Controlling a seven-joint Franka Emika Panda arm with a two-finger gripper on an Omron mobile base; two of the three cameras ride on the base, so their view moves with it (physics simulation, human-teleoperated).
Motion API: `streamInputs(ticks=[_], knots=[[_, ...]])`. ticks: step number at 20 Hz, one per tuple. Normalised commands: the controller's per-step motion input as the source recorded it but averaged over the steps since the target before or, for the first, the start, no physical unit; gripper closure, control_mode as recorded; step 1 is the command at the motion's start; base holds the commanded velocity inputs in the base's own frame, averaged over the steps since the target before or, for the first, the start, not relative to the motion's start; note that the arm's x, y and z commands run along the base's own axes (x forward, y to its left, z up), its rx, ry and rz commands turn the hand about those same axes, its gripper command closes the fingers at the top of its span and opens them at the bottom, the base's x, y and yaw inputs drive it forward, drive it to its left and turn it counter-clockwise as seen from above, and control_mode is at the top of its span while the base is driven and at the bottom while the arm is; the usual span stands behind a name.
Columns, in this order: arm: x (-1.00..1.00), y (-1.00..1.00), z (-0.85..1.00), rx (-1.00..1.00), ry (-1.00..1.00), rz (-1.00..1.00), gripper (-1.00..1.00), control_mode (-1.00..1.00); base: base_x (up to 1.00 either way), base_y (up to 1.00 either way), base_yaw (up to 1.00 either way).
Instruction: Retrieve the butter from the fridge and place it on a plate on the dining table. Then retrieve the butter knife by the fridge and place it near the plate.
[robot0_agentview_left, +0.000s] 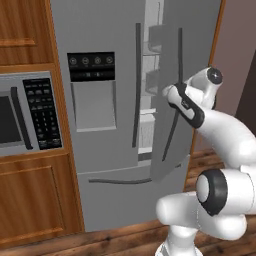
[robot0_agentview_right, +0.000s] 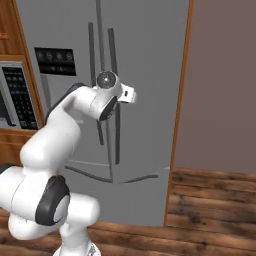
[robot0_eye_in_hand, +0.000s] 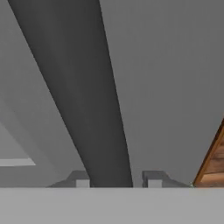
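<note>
Gripper (robot0_eye_in_hand: 115, 180) straddles the right door's long dark handle (robot0_eye_in_hand: 83, 96) on the fridge (robot0_agentview_left: 100, 150), fingers slightly parted, one each side; the handle runs lengthwise away from the hand; door stands ajar; the butter presumably waits inside, unseen.

Close view of fridge (robot0_eye_in_hand: 166, 78) door, flat grey surface. Long dark handle (robot0_eye_in_hand: 83, 100) runs from 11 o'clock down to 6 o'clock, passing between two tool fingertips (robot0_eye_in_hand: 154, 178). Right tip stands slightly clear of handle; left tip just beside it. Brown wood trim (robot0_eye_in_hand: 214, 159) at 4 o'clock.
</note>
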Motion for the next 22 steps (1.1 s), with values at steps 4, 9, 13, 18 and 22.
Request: streamInputs(ticks=[4, 9, 13, 18, 22], knots=[[-0.77, -0.46, 0.33, 0.13, 0.19, 0.0, 1.0, -1.0, 0.0, 0.0, 0.0], [-0.63, -0.32, 0.03, 0.06, 0.13, -0.01, 1.0, -1.0, 0.0, 0.0, 0.0], [-0.67, 0.0, 0.0, 0.0, 0.01, -0.04, 1.0, -1.0, 0.0, 0.0, 0.0], [-0.57, 0.0, 0.0, 0.0, 0.0, -0.03, -1.0, -1.0, 0.0, 0.0, 0.0], [-0.33, 0.32, 0.3, -0.18, 0.02, -0.03, -1.0, -1.0, 0.0, 0.0, 0.0]])
